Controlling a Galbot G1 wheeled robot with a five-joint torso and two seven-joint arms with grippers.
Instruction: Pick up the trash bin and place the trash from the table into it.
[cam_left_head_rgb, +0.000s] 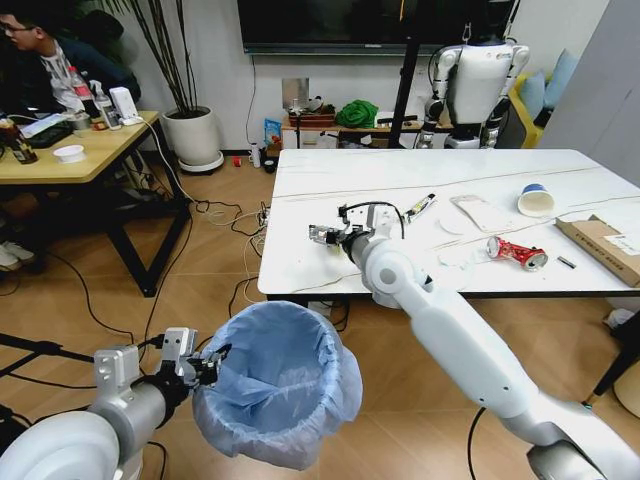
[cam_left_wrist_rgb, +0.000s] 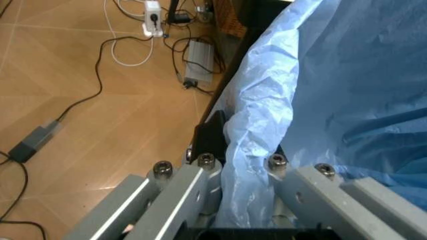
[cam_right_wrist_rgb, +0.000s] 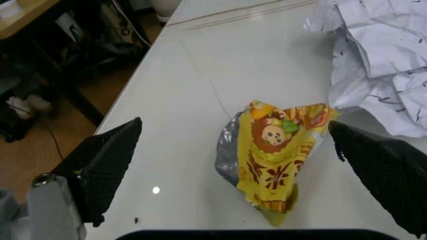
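The left gripper (cam_left_head_rgb: 205, 366) has its jaws pinched tight on the blue-bagged rim of the trash bin (cam_left_head_rgb: 280, 380), held off the wooden floor (cam_left_head_rgb: 200, 250) at about 7 o'clock from the worktop (cam_left_head_rgb: 400, 180). The right gripper (cam_left_head_rgb: 322, 237) hovers with jaws spread wide on either side of a yellow wrapper (cam_right_wrist_rgb: 273, 160), not touching it, beside crumpled white paper (cam_right_wrist_rgb: 380, 55). Farther along the marble worktop lie a crushed red can (cam_left_head_rgb: 517, 253), a blue-rimmed paper cup (cam_left_head_rgb: 536, 199) and a cardboard box (cam_left_head_rgb: 605, 245) cut off at the 3 o'clock edge. Cables (cam_left_head_rgb: 225, 215) trail across the floor; a wooden desk (cam_left_head_rgb: 80, 150) stands at 10 o'clock.
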